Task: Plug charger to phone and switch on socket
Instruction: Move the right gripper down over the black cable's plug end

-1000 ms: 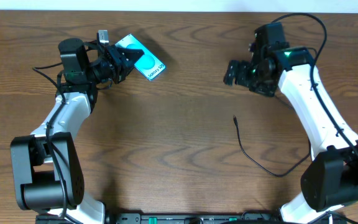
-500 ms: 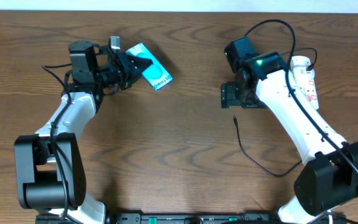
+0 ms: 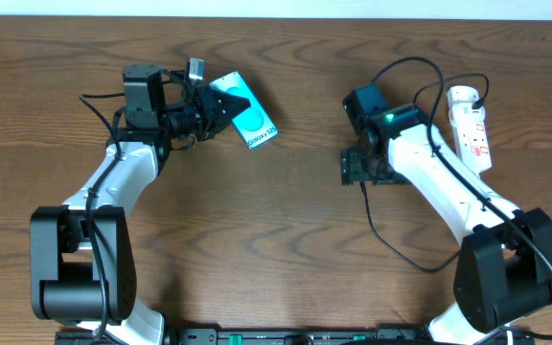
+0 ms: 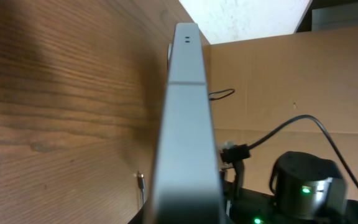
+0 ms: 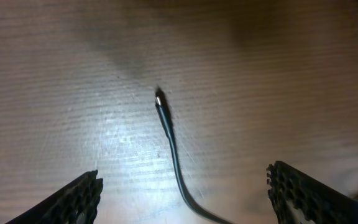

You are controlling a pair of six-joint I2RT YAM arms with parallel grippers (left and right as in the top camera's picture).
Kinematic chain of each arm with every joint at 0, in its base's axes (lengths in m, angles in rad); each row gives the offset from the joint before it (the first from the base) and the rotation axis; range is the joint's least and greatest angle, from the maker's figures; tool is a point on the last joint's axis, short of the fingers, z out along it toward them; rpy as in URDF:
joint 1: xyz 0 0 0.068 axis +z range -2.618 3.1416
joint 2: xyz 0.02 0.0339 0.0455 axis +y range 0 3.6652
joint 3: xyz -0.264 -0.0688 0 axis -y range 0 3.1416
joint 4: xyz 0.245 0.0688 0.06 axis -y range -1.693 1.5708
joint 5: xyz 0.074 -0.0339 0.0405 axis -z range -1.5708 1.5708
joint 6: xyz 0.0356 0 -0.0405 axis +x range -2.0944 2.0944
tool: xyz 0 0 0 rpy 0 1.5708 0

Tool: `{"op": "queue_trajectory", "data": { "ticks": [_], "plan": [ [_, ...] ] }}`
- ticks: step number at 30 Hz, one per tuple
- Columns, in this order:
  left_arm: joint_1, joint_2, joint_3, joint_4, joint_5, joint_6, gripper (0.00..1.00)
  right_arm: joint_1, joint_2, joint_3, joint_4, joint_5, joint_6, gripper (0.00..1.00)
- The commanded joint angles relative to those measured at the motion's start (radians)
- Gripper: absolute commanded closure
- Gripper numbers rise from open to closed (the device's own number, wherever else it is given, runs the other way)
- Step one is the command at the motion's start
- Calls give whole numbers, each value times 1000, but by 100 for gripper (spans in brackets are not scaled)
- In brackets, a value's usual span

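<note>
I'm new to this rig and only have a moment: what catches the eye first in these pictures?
The teal-screened phone, clamped in the left fingers at the table's upper left. Next, the right fingers, spread wide above the charger's connector tip, right of centre. A white socket lies at the far right.

Brown wood-grain tabletop (image 3: pixel 276 249) is filling the overhead view edge to edge, with a thin white strip (image 3: pixel 257 8) running along its far side. In the left wrist view a plain brown cardboard panel (image 4: pixel 291 81) is standing past the table edge, a bright white patch (image 4: pixel 247 15) showing above it. Light is glaring off the wood, giving a soft sheen (image 5: pixel 123 140) in the right wrist view.
</note>
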Motion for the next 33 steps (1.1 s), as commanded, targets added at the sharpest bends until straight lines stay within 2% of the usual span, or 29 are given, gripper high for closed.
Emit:
{"op": "queue_trajectory", "data": {
  "ticks": [1,7,22,33],
  "plan": [
    [1,-10,7,-5,41,35,92,3,-20,-64,46,-25,-3,15],
    [-3,-10,7,-48,42,68,93,3,-20,-148,132,-50,-3,15],
    [-5,-10,7,-56,42,80,93,3,-19,-222,229,-53,-3,18],
    [-5,-10,7,-56,42,87,93,3,-19,-237,294,-72,-109,15]
  ]
}}
